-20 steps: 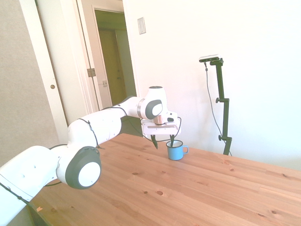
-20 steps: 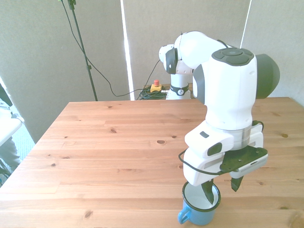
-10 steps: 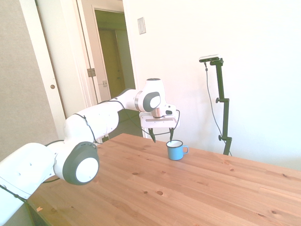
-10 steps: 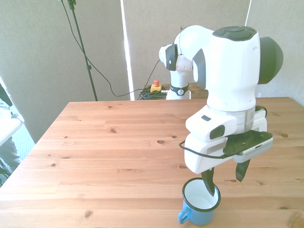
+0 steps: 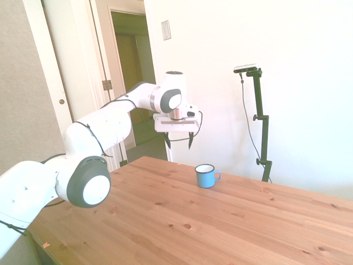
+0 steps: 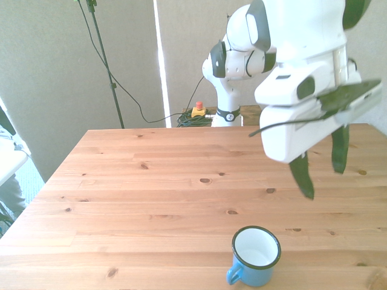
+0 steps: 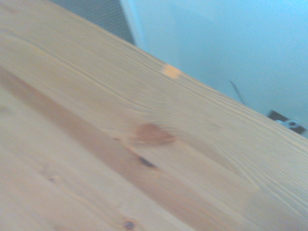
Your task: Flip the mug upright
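End effector hangs open, high above upright mug.

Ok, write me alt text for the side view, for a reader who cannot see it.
A small light-blue mug stands upright on a wooden table, its handle pointing toward the picture's right. A white robot arm reaches in from the left, its open gripper empty and raised well above the table, to the left of the mug.

The white arm holds its pincer raised high, fingers apart, empty.
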Available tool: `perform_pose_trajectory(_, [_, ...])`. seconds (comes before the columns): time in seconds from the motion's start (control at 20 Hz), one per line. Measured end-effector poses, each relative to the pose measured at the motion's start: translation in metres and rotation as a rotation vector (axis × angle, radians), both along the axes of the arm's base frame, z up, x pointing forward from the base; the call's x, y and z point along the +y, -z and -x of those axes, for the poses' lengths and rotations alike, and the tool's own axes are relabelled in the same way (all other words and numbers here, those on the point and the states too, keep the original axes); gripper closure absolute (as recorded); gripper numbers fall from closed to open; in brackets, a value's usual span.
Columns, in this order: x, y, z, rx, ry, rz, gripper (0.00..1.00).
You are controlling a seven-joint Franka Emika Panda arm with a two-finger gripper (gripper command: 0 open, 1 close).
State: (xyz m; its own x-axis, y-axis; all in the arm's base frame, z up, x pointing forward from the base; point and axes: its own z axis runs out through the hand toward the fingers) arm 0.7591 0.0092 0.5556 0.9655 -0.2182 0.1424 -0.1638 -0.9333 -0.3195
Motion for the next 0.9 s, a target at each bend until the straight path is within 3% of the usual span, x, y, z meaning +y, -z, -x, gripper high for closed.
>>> perform_pose_trajectory(0.15, [0.015, -0.029, 0.026, 0.054, -0.136, -0.071, 0.00])
perform_pose_trajectory(0.25, [0.024, -0.028, 0.038, 0.122, -0.224, -0.097, 0.00])
perform_pose_trajectory(0.4, [0.032, 0.002, 0.049, 0.269, -0.336, -0.114, 0.00])
perform_pose_trajectory(0.6, [0.030, 0.067, 0.059, 0.496, -0.465, -0.144, 0.00])
perform_pose_trajectory(0.75, [0.028, 0.102, 0.054, 0.542, -0.505, -0.166, 0.00])
perform_pose_trajectory(0.9, [0.025, 0.114, 0.050, 0.533, -0.525, -0.176, 0.00])
